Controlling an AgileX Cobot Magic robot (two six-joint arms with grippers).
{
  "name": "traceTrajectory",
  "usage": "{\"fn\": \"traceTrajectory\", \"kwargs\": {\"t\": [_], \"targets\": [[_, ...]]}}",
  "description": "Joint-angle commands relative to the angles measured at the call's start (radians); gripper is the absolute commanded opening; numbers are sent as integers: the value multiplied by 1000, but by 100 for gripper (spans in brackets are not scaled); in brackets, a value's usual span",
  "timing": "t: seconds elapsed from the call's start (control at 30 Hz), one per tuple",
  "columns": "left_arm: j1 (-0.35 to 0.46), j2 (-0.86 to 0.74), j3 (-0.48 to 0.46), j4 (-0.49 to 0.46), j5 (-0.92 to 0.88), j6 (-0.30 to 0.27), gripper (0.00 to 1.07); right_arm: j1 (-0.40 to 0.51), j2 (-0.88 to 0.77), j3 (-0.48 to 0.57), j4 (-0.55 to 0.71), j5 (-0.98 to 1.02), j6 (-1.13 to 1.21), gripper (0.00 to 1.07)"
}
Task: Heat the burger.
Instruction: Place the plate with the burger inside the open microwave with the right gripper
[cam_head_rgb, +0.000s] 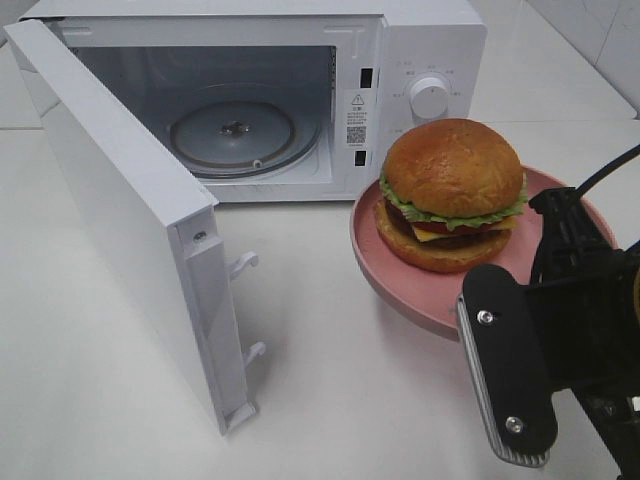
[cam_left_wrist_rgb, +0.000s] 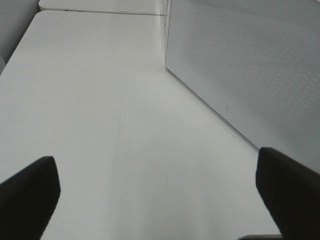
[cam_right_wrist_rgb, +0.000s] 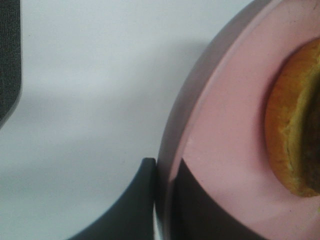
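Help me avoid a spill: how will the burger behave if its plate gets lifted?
The burger stands tall in stacked layers on the plate, so it would probably slide or topple if tilted. The plate looks rigid and smooth, possibly slippery at its rim.

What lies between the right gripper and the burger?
Only the bare rim and floor of the pink plate separate the right gripper from the burger; the right wrist view shows it.
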Motion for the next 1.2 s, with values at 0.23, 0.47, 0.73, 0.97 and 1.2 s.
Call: {"fn": "traceTrajectory", "kwargs": {"t": [0.23,0.47,0.73,0.97,1.2], "targets": [[-6,-16,1,-3,-13,0,100,2,-14,-1,-42,-99,-123,0],[-6,-16,1,-3,-13,0,100,-113,-9,-1,99,-208,-365,0],[-6,-16,1,-3,-13,0,100,-214,6,-1,301,-284,-703,0],[-6,-16,1,-3,-13,0,100,-293,63,-1,425,-291,-926,0],[-6,-16,1,-3,-13,0,100,-340,108,-2,573,-401,-1134,0]]}}
